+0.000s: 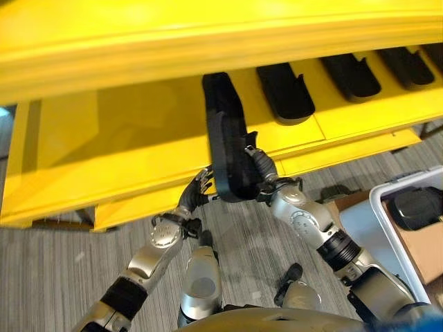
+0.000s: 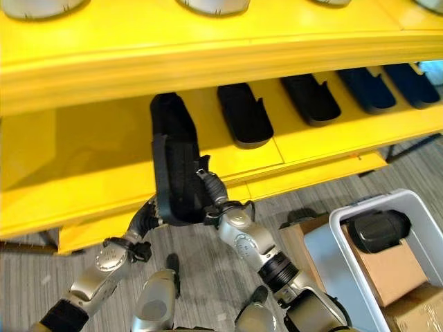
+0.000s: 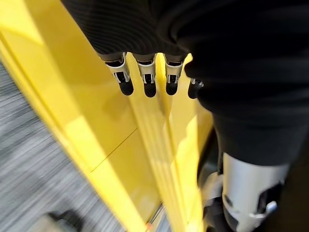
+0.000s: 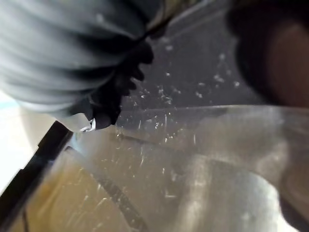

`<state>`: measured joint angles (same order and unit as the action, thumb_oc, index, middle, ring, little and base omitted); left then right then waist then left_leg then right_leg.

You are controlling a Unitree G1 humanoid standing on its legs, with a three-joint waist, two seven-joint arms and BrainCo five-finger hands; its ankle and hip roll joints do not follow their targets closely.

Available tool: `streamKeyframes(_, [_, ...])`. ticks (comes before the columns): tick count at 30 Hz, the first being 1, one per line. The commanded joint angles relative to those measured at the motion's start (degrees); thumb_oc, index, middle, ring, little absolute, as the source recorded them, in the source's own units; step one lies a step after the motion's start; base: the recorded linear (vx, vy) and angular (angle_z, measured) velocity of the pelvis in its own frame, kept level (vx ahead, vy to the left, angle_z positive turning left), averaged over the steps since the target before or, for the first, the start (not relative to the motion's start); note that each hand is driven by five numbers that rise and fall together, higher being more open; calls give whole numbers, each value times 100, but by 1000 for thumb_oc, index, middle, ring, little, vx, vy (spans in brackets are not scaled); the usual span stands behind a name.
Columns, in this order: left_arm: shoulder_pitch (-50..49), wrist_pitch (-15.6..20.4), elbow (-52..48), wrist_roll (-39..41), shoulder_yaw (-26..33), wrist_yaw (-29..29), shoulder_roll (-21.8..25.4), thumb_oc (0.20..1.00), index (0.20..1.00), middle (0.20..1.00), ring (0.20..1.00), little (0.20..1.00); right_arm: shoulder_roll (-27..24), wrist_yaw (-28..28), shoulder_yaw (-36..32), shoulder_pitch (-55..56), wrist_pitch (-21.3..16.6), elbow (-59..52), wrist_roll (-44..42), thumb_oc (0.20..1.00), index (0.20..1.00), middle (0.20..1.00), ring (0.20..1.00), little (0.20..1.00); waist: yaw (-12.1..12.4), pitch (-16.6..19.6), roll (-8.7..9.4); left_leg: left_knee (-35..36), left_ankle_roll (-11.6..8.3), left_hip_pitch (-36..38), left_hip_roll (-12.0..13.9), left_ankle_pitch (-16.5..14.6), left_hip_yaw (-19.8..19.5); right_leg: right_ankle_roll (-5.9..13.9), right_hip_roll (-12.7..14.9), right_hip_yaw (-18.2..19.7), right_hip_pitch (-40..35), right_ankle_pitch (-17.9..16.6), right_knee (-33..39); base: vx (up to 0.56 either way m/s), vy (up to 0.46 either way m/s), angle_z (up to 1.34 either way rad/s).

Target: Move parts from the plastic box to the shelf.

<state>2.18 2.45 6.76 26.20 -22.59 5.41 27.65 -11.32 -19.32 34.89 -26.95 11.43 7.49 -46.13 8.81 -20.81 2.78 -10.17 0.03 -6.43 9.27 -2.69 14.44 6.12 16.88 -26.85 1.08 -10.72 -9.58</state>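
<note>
Both hands are on the long black ribbed plastic part (image 1: 227, 149) at the yellow metal shelf's (image 1: 138, 149) front edge: right hand (image 1: 257, 166) gripping it, left hand's (image 1: 199, 188) fingers straight at its left edge.

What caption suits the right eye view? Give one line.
Both robot hands, left and right, at a long black part on the yellow shelf.

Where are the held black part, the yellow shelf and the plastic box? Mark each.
held black part (image 2: 176, 176), right eye view, on its ribbed inner face.
yellow shelf (image 2: 90, 149), right eye view, on bare board.
plastic box (image 2: 339, 225), right eye view, on its pale rim.
</note>
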Motion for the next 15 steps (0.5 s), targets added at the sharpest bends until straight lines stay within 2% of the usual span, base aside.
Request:
streamKeyframes(1, [71,44,-336,-41,-385,80,-73,1000,1000,1000,1000,1000,-90,-34,-119,-160,-392,-413,-186,200,200,200,200,200,-55,400,-86,1433,193,863,-700,110,-4,163,-1025,490,-94,1428,-410,66,89,48])
streamKeyframes(3, [86,17,-225,-8,-436,61,-148,1000,1000,1000,1000,1000,-143,-131,-124,-110,-428,-371,-244,200,200,200,200,200,-124,468,-93,1501,207,809,-786,235,-77,-86,-1435,634,-26,1537,-404,40,44,55])
streamKeyframes(5, [83,-26,-144,78,-477,-15,-232,1000,1000,1000,1000,1000,-163,-198,-172,-79,-464,-308,-290,200,200,200,200,200,-193,507,-85,1517,205,800,-874,267,-285,-240,-1692,929,-144,1666,-92,117,-33,28])
streamKeyframes(6, [100,-49,-82,34,-545,-99,-293,1000,1000,1000,1000,1000,-184,-284,-205,-26,-508,-305,-305,200,200,200,200,200,-272,535,-85,1517,224,791,-947,286,-486,-284,-1789,1239,-172,1630,142,173,-82,59])
streamKeyframes(7, [150,-112,37,-10,-678,-272,-392,1000,1000,1000,1000,1000,-247,-353,-329,140,-555,-309,-291,200,200,200,200,200,-459,601,-118,1517,280,808,-1054,288,-813,-296,-1912,1827,-150,1523,331,156,-80,71])
streamKeyframes(10, [143,-183,69,-72,-721,-316,-436,1000,1000,1000,1000,1000,-266,-163,-455,327,-537,-262,-251,200,200,200,200,200,-524,668,-123,1517,271,820,-1047,288,-872,-245,-1884,1898,-142,1412,434,92,-68,112])
streamKeyframes(15, [60,-338,-151,-57,-729,-99,-449,1000,1000,1000,1000,1000,-299,-33,-493,628,-520,-433,-190,200,200,200,200,200,-596,691,-153,1517,257,866,-1046,276,-821,-227,-1843,1920,-177,1393,525,34,-72,10])
